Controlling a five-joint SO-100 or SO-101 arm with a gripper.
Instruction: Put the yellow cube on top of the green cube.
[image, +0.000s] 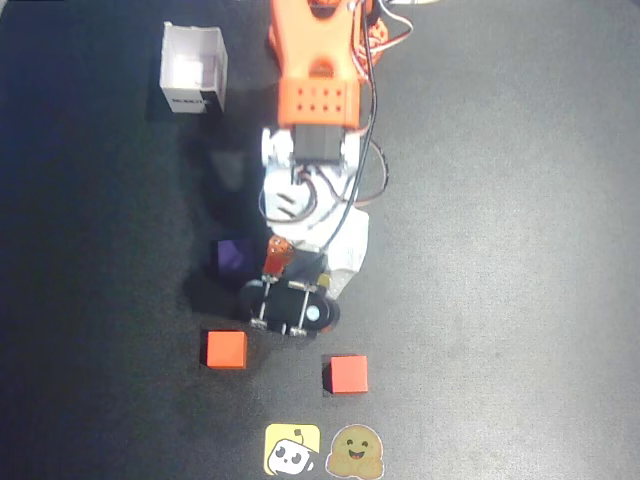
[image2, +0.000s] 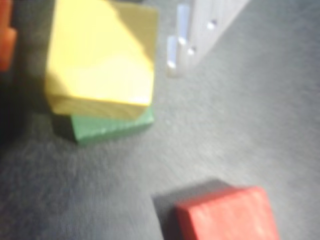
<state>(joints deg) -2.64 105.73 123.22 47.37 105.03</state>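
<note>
1. Yellow over green is what the wrist view shows: the yellow cube sits on the green cube, turned slightly askew, so only a strip of green shows under its lower edge.
2. The tool reaches in from the top of the wrist view: a white finger stands just right of the yellow cube with a gap between them, and an orange part sits at the left edge. The jaws are part open and stand apart from the cube; the picture is blurred.
3. In the overhead view the arm covers the stack, so only a small bit of the yellow cube shows there.
4. A purple cube lies just left of the tool on the dark tabletop.
5. An orange cube and a red cube lie below the tool in the overhead view, one lower left, one lower right.
6. A white box stands well apart, upper left beside the arm's base.
</note>
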